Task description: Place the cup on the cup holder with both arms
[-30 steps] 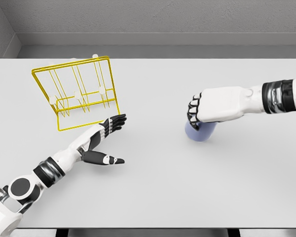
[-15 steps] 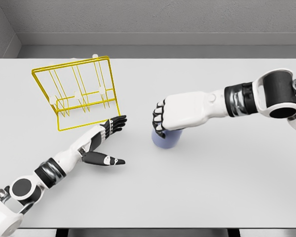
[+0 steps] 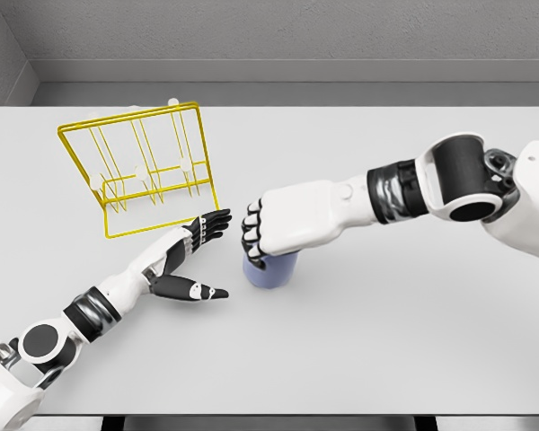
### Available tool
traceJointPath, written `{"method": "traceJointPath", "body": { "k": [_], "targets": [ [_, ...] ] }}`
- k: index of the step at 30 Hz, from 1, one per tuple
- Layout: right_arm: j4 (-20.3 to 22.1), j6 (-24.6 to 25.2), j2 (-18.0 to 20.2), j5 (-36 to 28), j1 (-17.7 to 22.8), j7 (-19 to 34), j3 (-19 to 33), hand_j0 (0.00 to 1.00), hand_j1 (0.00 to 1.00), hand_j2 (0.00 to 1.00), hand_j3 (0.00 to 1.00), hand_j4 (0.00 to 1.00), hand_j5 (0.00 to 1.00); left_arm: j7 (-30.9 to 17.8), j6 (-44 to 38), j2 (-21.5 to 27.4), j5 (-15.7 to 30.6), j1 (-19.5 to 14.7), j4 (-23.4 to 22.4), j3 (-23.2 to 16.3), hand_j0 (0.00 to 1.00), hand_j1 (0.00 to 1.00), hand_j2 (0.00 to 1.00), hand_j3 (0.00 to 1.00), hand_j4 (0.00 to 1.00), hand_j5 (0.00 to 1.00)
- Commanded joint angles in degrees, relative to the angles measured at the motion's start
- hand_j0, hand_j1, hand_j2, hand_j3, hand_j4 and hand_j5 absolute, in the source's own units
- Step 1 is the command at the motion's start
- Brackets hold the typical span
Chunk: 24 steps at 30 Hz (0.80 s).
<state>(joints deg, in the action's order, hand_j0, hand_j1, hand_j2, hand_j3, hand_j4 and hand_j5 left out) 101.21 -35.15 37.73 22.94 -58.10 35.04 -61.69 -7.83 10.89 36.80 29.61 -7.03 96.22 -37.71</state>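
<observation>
right hand grips cup (matte blue, seemingly cylindrical) | cup holder yellow wire

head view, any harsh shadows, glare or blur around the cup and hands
Head view: flat, even simulator light, no glare on the pale grey table; only a faint soft shadow under the blue cylindrical cup; the white right hand, the open left hand and the yellow wire cup holder all render sharp.

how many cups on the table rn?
1. A single blue cup stands on the white table, just right of centre-left, gripped from above by the right hand. Its top is hidden by that hand. No others are visible.
</observation>
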Motion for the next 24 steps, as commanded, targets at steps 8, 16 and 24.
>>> {"method": "traceJointPath", "body": {
  "k": [8, 16, 24],
  "targets": [
    [0.0, 0.2, 0.4, 0.5, 0.0, 0.0, 0.7, 0.99, 0.99, 0.99, 0.99, 0.99, 0.99, 0.0, -0.3, -0.3, 0.3, 0.0, -0.3, 0.0, 1.0, 1.0, 1.0, 1.0, 1.0, 1.0],
    [0.0, 0.2, 3.1, -0.6, 0.4, 0.0, 11.0, 1.0, 1.0, 1.0, 1.0, 1.0, 1.0, 0.0, -0.3, -0.4, 0.3, -0.1, -0.4, 0.0, 1.0, 1.0, 1.0, 1.0, 1.0, 1.0],
    [0.0, 0.2, 12.1, -18.6, 27.9, 0.0, 49.7, 1.0, 1.0, 1.0, 1.0, 1.0, 1.0, 0.0, -0.3, -0.5, 0.3, -0.1, -0.4, 0.0, 1.0, 1.0, 1.0, 1.0, 1.0, 1.0]
  ]
}}
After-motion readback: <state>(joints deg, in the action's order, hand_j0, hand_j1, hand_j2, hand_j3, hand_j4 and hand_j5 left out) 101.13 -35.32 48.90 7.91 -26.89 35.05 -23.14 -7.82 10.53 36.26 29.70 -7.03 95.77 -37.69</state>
